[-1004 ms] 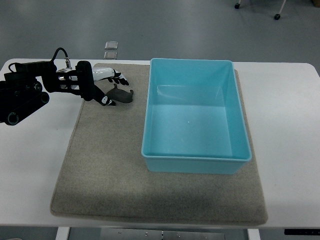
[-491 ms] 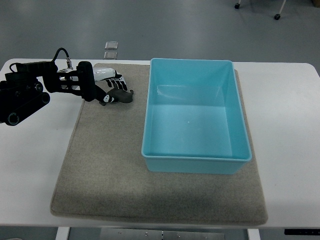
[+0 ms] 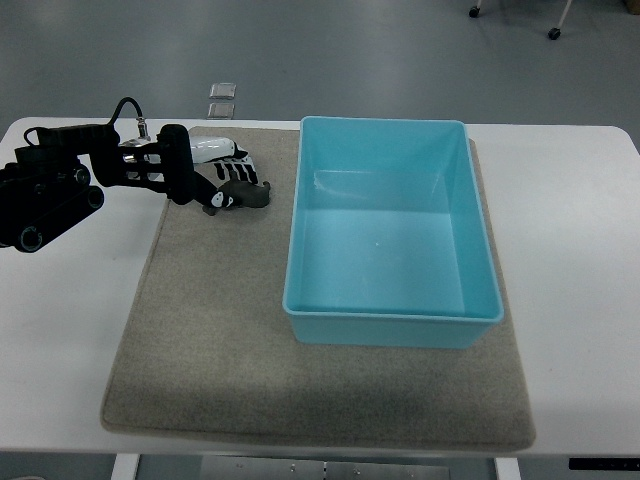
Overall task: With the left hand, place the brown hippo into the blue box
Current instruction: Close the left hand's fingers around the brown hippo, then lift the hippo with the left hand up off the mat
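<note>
The brown hippo (image 3: 254,194) is a small dark toy at the far left of the mat, just left of the blue box (image 3: 296,215). My left hand (image 3: 230,184) comes in from the left edge on a black arm (image 3: 60,185). Its black-and-white fingers (image 3: 238,172) are curled over the hippo from above and from the left. Much of the toy's body shows between and past the fingers. The light blue box is a rectangular tub with nothing inside it. My right arm does not show.
A grey-brown mat (image 3: 200,340) covers the middle of the white table (image 3: 570,230), and the box stands on its right half. Two small clear items (image 3: 222,100) lie on the floor beyond the table's far edge.
The left hand's fingers, spread around the hippo a second ago, have curled shut on it. Hand and toy have shifted slightly right, toward the box.
</note>
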Controlling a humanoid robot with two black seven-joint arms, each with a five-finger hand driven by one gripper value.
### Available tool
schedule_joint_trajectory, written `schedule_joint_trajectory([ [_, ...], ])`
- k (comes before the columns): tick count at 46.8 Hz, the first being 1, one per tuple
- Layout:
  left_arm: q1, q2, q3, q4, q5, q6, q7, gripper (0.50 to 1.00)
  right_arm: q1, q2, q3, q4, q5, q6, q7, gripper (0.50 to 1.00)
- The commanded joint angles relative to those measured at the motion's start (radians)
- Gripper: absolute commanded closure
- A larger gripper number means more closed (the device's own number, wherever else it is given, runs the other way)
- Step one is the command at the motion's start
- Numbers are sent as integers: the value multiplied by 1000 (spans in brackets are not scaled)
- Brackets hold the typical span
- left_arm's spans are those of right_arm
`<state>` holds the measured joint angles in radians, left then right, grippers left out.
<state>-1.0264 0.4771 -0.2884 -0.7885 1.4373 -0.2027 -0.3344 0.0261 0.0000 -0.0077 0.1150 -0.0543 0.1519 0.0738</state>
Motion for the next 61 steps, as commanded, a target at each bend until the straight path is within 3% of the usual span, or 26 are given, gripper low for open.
schedule_joint_trajectory([
  [1, -9, 2, 0, -2, 0, -1, 0, 1000, 0, 0, 0, 0, 1, 0, 0, 564],
  [18, -34, 18, -3, -3, -11, -1, 0, 1000, 0, 0, 0, 0, 1, 0, 0, 564],
  [41, -119, 133, -17, -18, -26, -1, -28, 1000, 0, 0, 0, 0, 1, 0, 0, 564],
  [61, -219, 183, -15, -182, -37, -15, -28, 1000, 0, 0, 0, 0, 1, 0, 0, 564],
])
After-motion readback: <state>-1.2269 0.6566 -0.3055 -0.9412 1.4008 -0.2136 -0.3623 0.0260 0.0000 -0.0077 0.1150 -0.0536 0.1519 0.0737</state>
